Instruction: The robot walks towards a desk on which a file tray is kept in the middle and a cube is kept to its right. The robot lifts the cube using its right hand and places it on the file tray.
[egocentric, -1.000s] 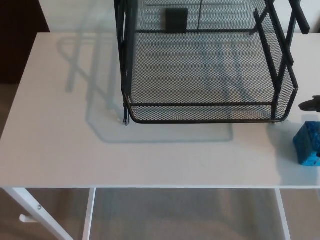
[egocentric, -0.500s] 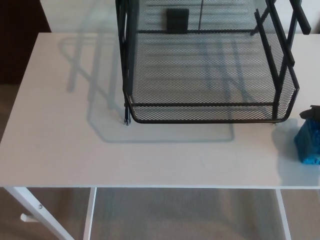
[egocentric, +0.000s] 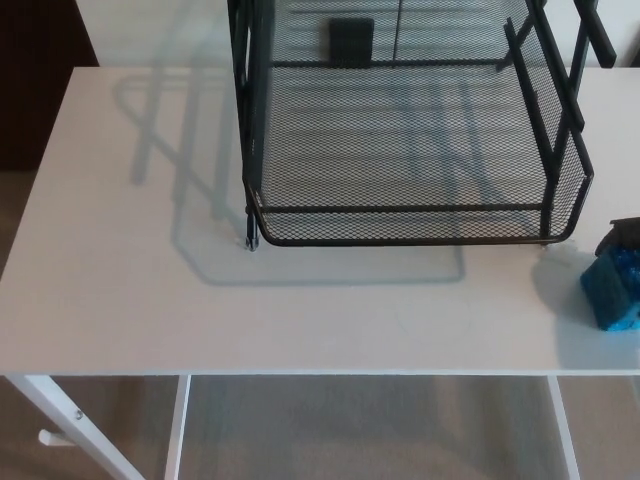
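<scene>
Cube near the right edge, hand close behind it

The blue cube (egocentric: 611, 290) sits on the white desk (egocentric: 150, 300) near its right edge, toward the front. It is beside the front right corner of the black mesh file tray (egocentric: 400, 240) but apart from it. Only a small black part of the right hand (egocentric: 627, 235) shows, at the cube's far side. I cannot tell whether it is open or closed, or whether it holds the cube. For a good grasp, it should probably take two opposite faces, then lift above the tray's front wall before crossing. No brand or writing is readable; a small dark plate (egocentric: 351, 40) at the tray's back looks blank.
</scene>
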